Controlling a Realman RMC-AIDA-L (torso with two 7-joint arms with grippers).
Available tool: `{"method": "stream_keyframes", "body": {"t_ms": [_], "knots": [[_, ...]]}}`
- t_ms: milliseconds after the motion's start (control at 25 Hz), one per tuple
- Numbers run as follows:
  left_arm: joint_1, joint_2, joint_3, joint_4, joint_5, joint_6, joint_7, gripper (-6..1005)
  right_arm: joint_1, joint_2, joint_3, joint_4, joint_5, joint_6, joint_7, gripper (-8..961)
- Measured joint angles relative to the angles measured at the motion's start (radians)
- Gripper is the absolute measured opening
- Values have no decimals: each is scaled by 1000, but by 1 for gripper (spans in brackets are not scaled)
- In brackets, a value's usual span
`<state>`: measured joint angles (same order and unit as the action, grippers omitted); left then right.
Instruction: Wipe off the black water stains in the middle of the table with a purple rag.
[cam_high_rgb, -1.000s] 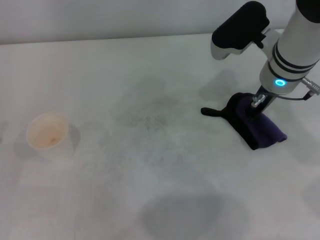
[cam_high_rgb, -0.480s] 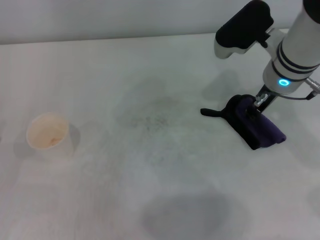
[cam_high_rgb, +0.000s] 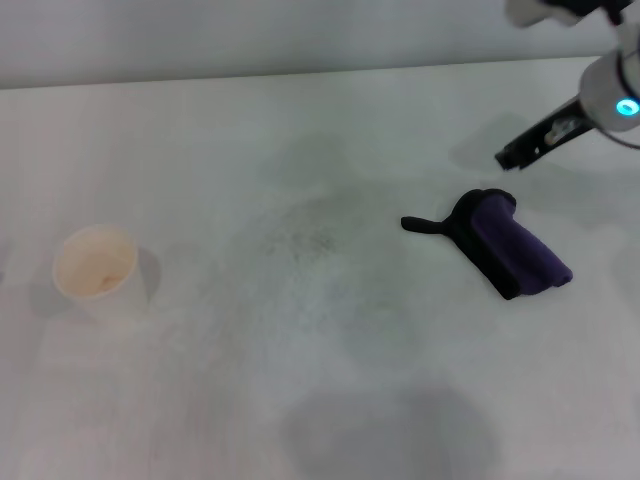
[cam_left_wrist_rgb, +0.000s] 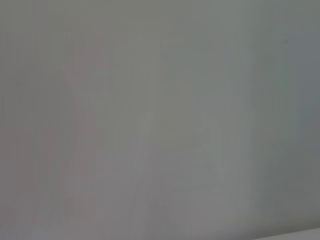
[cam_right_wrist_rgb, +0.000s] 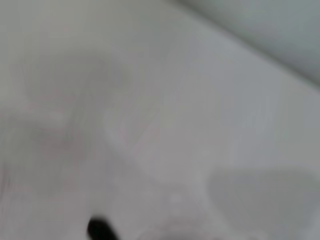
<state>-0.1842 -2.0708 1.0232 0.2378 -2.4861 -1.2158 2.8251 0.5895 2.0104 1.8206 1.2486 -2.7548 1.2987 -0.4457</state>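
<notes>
Small soft purple rag (cam_high_rgb: 512, 255) lies free on white matte table (cam_high_rgb: 300, 400); right gripper (cam_high_rgb: 535, 145) raised above it, finger state unclear.

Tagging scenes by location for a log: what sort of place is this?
Probably a lab or test bench, not a home: a bare white table against a plain wall, holding only a purple rag and a paper cup, with the right gripper raised above it.

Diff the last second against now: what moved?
The right gripper let go of the purple rag and lifted away toward the far right of the table. The rag stayed where it lay, loop tail pointing left. The paper cup has not moved. No dark blot shows, only faint grey smudges.
</notes>
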Motion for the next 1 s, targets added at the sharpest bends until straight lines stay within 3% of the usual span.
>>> {"method": "stream_keyframes", "body": {"t_ms": [200, 240, 400, 760, 1000], "knots": [[-11, -1, 0, 0, -2, 4, -1, 888, -47, -1, 161, -11, 92, -107, -111, 321], [-12, -2, 0, 0, -3, 3, -2, 888, -69, -2, 236, -24, 169, -153, -194, 322], [-27, -3, 0, -6, -14, 3, -4, 888, -99, -5, 353, -67, 301, -217, -314, 322], [-54, -5, 0, -15, -53, 7, -5, 888, -125, -27, 685, -404, 792, -292, -862, 324], [-62, -5, 0, -23, -81, 8, -5, 887, -171, -25, 734, -584, 1111, -333, -1238, 325]]}}
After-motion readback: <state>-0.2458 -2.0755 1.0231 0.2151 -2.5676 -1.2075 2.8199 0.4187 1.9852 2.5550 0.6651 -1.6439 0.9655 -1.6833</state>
